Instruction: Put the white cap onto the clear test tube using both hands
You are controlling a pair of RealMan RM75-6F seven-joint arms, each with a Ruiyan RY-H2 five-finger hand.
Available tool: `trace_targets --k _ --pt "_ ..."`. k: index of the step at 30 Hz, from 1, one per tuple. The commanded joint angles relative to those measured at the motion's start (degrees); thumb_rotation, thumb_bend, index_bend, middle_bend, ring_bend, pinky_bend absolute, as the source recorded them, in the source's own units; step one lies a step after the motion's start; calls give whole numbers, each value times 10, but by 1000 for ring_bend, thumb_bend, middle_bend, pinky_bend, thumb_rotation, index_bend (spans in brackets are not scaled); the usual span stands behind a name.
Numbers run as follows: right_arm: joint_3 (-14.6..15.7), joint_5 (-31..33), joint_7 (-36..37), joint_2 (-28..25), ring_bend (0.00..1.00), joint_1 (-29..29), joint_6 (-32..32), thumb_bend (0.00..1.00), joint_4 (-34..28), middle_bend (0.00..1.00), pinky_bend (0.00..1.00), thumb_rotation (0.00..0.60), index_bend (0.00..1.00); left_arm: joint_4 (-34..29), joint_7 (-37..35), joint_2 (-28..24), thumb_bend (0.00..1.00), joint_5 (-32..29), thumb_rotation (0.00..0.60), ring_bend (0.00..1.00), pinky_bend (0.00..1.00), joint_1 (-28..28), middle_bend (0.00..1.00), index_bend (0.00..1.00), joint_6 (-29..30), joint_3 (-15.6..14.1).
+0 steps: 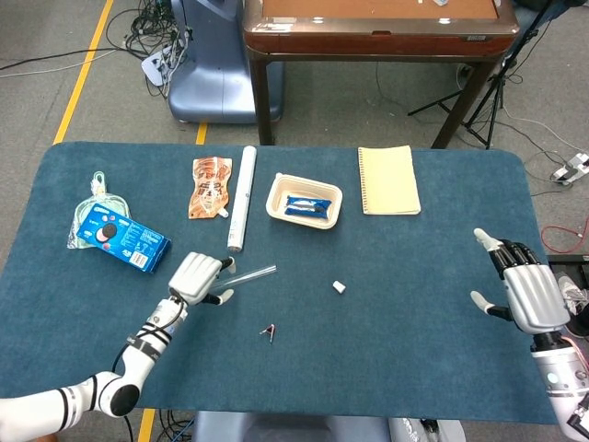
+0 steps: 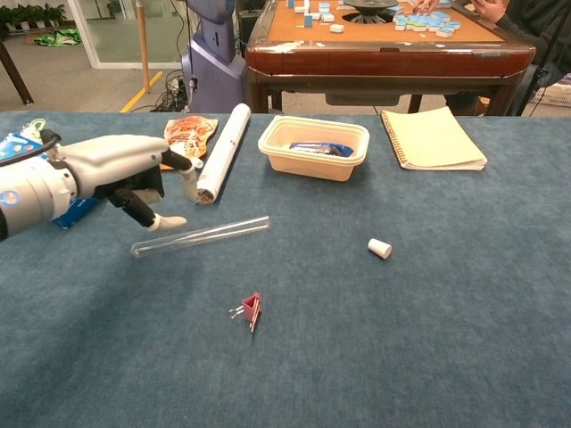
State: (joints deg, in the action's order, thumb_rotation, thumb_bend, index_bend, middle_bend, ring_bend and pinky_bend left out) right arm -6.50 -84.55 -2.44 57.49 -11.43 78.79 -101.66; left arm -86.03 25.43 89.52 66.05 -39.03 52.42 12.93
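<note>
The left hand (image 2: 125,174) hangs empty with its fingers apart just over the near-left end of the clear test tube (image 2: 202,235) — the tube lies flat on the blue table (image 2: 446,339), its long axis running from beside that hand up and to the right. Farther right, the white cap (image 2: 379,248) lies well apart from the tube's far end. The right hand (image 1: 532,296), also empty and spread, is at the table's right edge — farther from the cap than the left, so by my judgement the cap falls to the left.

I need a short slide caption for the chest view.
Left robot hand open above the clear test tube; white cap lies apart.
</note>
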Motion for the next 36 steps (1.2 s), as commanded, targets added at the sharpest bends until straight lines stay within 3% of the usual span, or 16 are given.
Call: trace_targets --k 1,6,10,13,15,16,20,27,36 --pt "1 1 6 -1 180 0 -2 202 3 215 205 600 67 12 41 23 235 -43 390 1000 1000 -26 1000 421 -14 4" --pt "5 2 20 -4 181 1 -6 202 8 219 205 600 67 34 76 52 222 -94 339 1000 1000 -55 1000 400 -22 7" --pt "5 4 27 -7 182 3 -4 203 11 219 205 600 67 64 91 79 217 -121 343 1000 1000 -75 1000 396 -24 9" --pt "6 5 32 -8 182 4 -4 203 14 219 205 600 67 93 97 98 217 -132 391 1000 1000 -89 1000 397 -23 9" --pt "7 6 35 -8 182 4 -6 203 15 219 205 600 67 109 98 109 217 -142 483 1000 1000 -97 1000 397 -26 11" --pt "7 7 35 -9 182 4 -6 203 16 219 205 600 67 116 98 112 217 -147 502 1000 1000 -100 1000 397 -28 11" --pt "7 7 37 -9 183 4 -5 203 16 220 205 600 67 140 100 124 217 -163 510 1000 1000 -111 1000 404 -34 11" --pt "6 10 37 -10 183 5 -5 203 15 220 205 600 67 151 106 127 217 -189 502 1000 1000 -127 1000 434 -46 8" --pt "9 10 38 -10 183 9 -2 203 15 220 205 600 67 89 132 92 217 -216 444 1000 1000 -132 1000 462 -44 -19"
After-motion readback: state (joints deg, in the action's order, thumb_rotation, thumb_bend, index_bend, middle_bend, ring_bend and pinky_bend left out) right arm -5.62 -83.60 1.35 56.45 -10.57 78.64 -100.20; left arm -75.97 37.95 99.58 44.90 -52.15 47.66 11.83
